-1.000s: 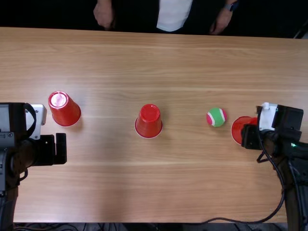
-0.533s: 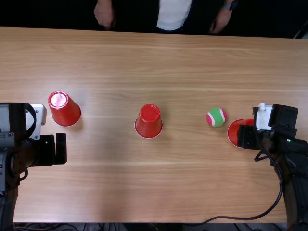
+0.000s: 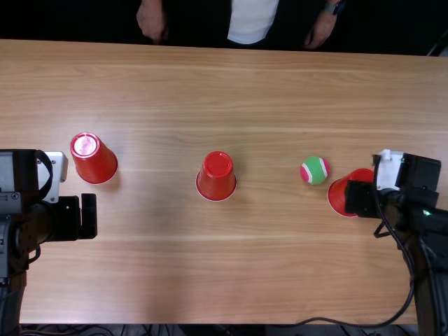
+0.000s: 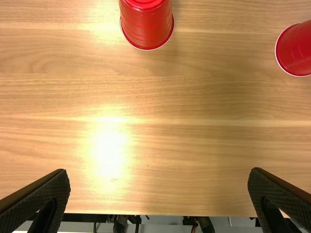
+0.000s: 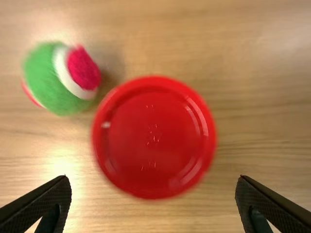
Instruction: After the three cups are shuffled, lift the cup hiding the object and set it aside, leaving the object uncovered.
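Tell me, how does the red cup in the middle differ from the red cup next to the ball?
The middle cup stands alone, with nothing close by; the right cup sits beside the green-and-pink ball. The middle cup shows in full from above, while the right cup is partly covered by the open right gripper over it. Both are red cups, upside down on the wooden table.

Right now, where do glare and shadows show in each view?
Top view: light shines off the left cup's upturned base. Left wrist view: a bright glare patch on the table. Right wrist view: the ball throws a soft shadow beside it.
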Tool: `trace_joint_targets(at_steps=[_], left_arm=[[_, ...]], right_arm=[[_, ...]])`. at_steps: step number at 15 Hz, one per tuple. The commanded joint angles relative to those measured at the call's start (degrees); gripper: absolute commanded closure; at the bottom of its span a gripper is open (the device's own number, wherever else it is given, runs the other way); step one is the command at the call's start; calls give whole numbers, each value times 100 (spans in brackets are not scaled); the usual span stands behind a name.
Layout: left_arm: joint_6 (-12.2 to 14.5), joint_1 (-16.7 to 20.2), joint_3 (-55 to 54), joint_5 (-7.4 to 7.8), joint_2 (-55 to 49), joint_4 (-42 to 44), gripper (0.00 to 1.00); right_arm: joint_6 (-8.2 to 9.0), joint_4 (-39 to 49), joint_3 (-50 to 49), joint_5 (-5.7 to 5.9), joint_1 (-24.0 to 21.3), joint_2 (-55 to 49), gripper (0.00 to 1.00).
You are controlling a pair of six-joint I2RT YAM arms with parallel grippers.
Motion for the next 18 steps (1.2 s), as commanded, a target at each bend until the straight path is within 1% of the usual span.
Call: trace_joint_targets(at_steps=[1, 3, 6, 7, 8, 9, 11, 13, 14, 18], left_arm=[[35, -28, -162, 8, -95, 12, 0], [35, -20, -170, 8, -104, 23, 0], [46, -63, -241, 8, -262, 34, 0], [46, -63, -258, 18, -289, 34, 0], [46, -63, -311, 18, -289, 34, 0], [46, -63, -320, 18, -297, 34, 0], [46, -63, -390, 18, -333, 34, 0], [46, -63, -452, 18, -508, 34, 0], [46, -63, -496, 18, -579, 34, 0], [46, -72, -786, 40, -807, 44, 0]], right_arm=[[9, 36, 443, -6, -9, -382, 0], [41, 26, 619, -6, 166, -382, 0], [104, 26, 628, -6, 825, -408, 0], [189, -27, 628, -6, 1001, -461, 0], [379, -164, 628, -6, 1177, -610, 0], [526, -365, 636, -6, 1335, -724, 0], [706, -850, 636, -6, 1599, -839, 0], [895, -1335, 654, -6, 1652, -1120, 0], [938, -1504, 654, -6, 1652, -1252, 0], [948, -2052, 575, -6, 1634, -2034, 0]])
